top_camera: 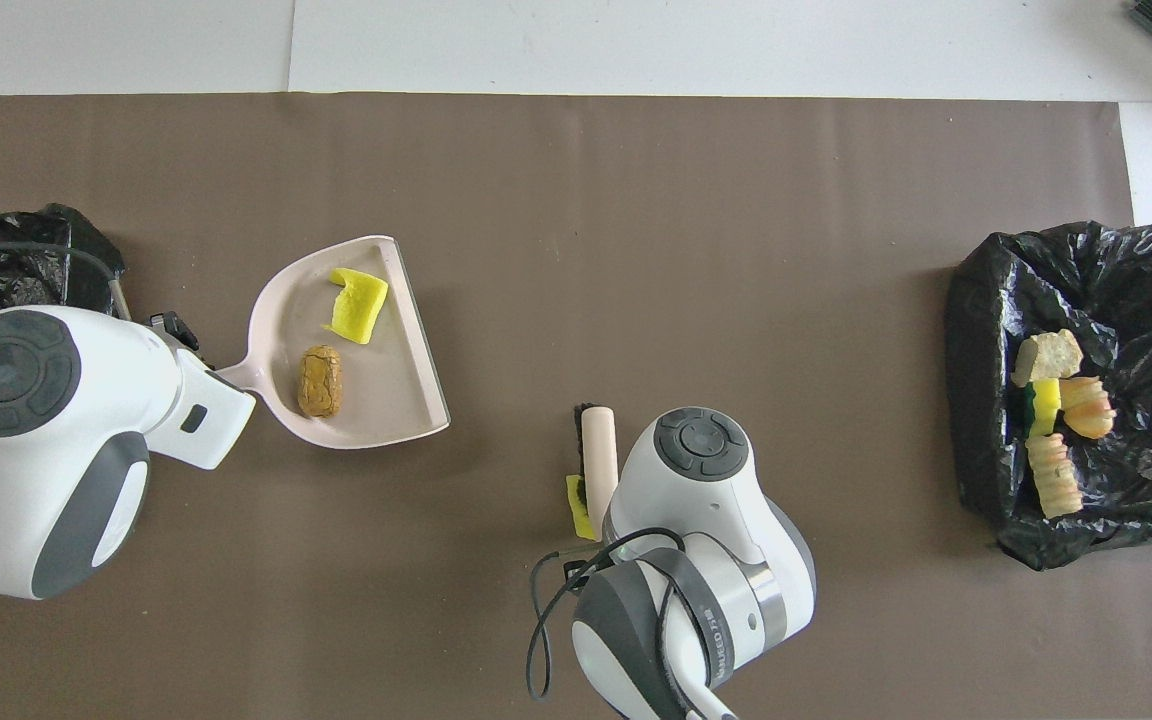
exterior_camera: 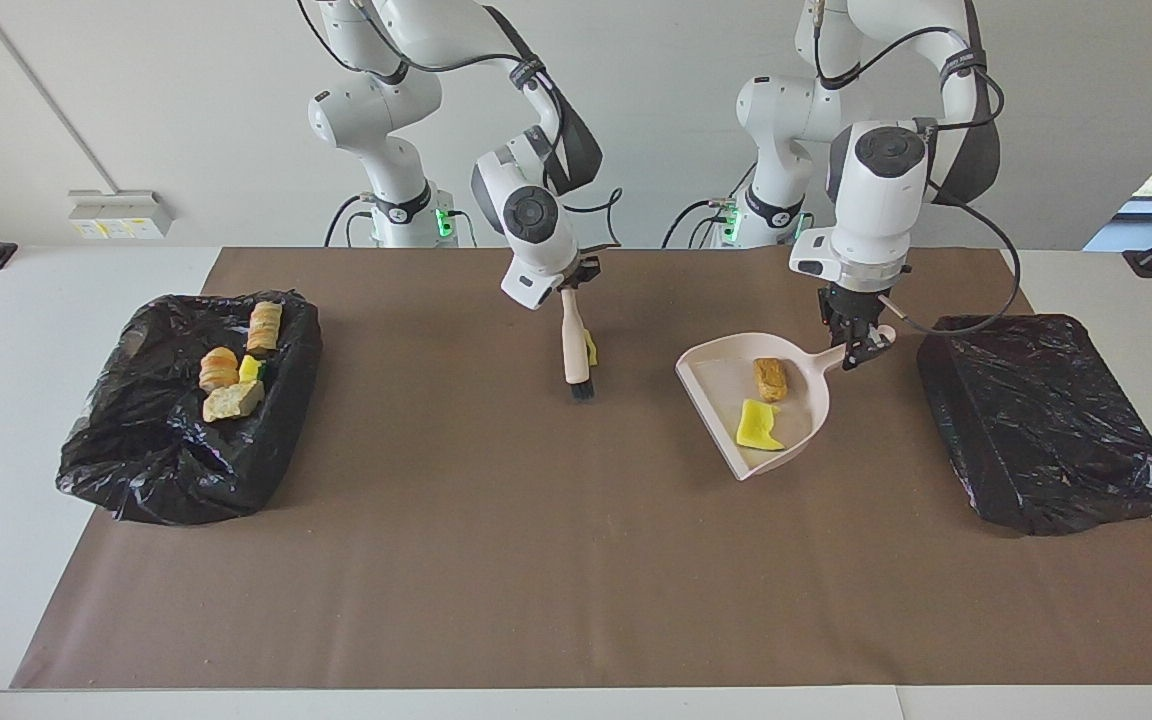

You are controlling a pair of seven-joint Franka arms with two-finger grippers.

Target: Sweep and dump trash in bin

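Note:
My left gripper is shut on the handle of a pale pink dustpan, which is low over the brown mat; I cannot tell whether it touches. In the pan lie two pieces of trash, a tan-brown chunk and a bright yellow chunk. The overhead view shows the pan with its brown chunk and yellow chunk. My right gripper is shut on a beige-handled brush, bristles down at the mat. A small yellow chunk lies against the brush and also shows from overhead.
A black-bag-lined bin at the right arm's end holds several chunks; it shows from overhead. A second black-bagged bin stands at the left arm's end, beside the left gripper. The arms hide both grippers from overhead.

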